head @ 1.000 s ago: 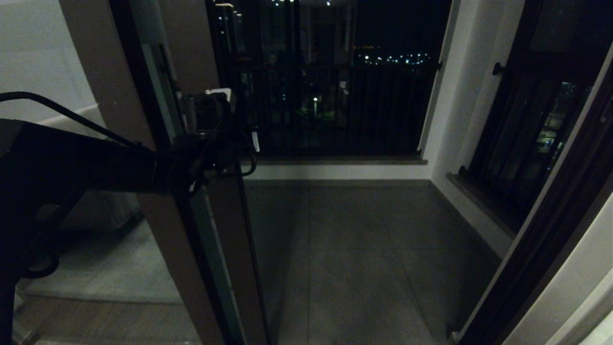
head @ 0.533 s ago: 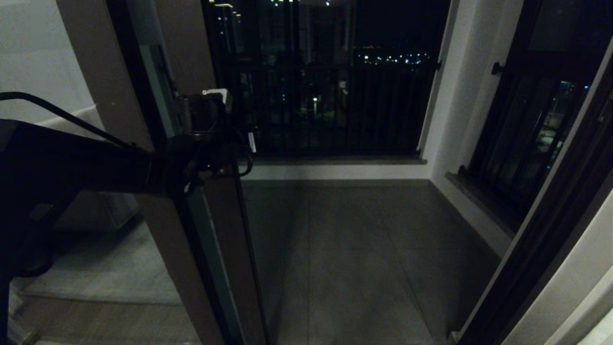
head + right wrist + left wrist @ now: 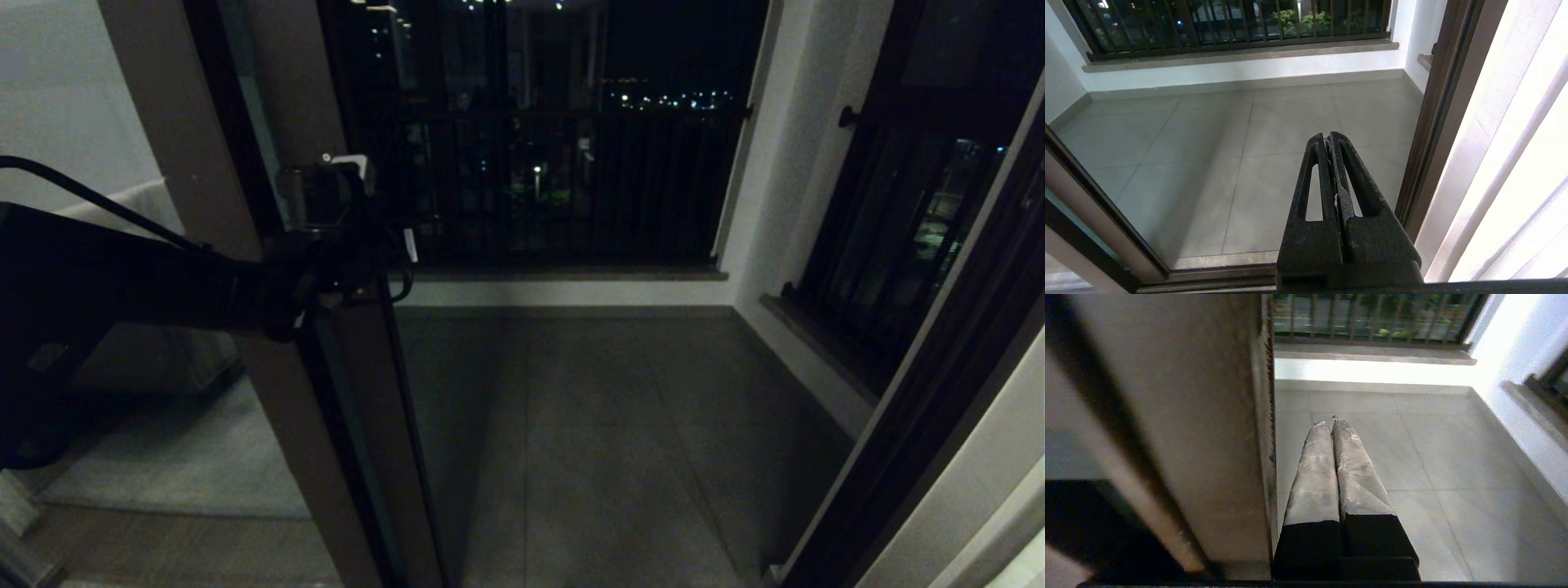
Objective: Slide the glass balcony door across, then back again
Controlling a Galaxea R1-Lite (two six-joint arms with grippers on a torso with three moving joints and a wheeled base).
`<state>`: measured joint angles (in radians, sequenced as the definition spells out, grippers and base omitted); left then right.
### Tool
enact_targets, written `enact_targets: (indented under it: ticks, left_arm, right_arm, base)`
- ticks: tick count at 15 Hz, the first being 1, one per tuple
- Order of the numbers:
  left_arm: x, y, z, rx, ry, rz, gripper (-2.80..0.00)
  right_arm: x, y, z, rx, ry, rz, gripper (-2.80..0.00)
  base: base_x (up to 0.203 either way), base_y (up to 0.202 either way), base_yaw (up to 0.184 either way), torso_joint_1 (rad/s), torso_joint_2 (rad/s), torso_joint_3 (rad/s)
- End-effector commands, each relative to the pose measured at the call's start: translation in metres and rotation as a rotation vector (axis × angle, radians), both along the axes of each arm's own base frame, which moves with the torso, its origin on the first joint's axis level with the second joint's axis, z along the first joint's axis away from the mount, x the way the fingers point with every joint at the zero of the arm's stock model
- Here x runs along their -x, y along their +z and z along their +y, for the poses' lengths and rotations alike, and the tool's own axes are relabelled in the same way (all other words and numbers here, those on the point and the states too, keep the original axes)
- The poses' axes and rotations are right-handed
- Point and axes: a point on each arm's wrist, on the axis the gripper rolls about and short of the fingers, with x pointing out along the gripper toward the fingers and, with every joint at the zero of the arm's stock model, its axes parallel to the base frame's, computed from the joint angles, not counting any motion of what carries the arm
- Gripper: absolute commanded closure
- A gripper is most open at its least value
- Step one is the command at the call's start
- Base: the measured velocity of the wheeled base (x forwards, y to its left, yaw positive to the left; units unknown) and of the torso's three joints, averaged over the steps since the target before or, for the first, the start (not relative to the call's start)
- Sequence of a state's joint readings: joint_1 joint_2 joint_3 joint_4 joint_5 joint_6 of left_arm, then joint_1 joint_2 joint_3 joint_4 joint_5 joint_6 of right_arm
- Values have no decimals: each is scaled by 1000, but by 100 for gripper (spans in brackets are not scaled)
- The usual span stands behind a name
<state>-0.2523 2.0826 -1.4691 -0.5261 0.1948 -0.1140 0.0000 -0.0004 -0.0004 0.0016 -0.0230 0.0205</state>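
The glass balcony door stands at the left, and its brown edge stile runs from floor to top. My left gripper is at mid height on the doorway side of that stile. In the left wrist view the left gripper is shut, its taped fingers pressed together with nothing between them. They lie right along the stile's brush-lined edge. My right gripper is shut and empty, hanging over the floor near the right door frame. It does not show in the head view.
The doorway opens onto a grey tiled balcony floor. A dark railing closes the far side, and a barred window is set in the right wall. The floor track runs below my right gripper.
My left arm and the door's edge stile have both shifted to the left, widening the doorway. The left gripper has stayed shut.
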Motion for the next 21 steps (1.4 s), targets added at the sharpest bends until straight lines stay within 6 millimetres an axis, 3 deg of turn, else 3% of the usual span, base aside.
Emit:
enact_targets:
  ticks: [1, 6, 9, 14, 18, 21]
  left_arm:
    - [0, 1, 0, 3, -4, -6, 0]
    - [1, 1, 0, 4, -2, -5, 0]
    - [20, 15, -3, 16, -21, -76, 0]
    - [109, 33, 8, -21, -62, -70, 0]
    - [186, 50, 52, -13, 24, -130, 0]
    - [254, 63, 83, -2, 109, -217, 0]
  right_arm:
    - [0, 0, 0, -1, 0, 2, 0]
    - [0, 0, 0, -1, 0, 1, 0]
    - [0, 0, 0, -1, 0, 1, 0]
    - [0, 0, 0, -1, 0, 2, 0]
    - [0, 0, 0, -1, 0, 0, 0]
    - [0, 0, 0, -1, 0, -1, 0]
  base:
    - [0, 0, 0, 0, 0, 0]
    - [0, 0, 0, 0, 0, 0]
    - [0, 0, 0, 0, 0, 0]
    - [0, 0, 0, 0, 0, 0]
    - [0, 0, 0, 0, 0, 0]
    - [0, 0, 0, 0, 0, 0]
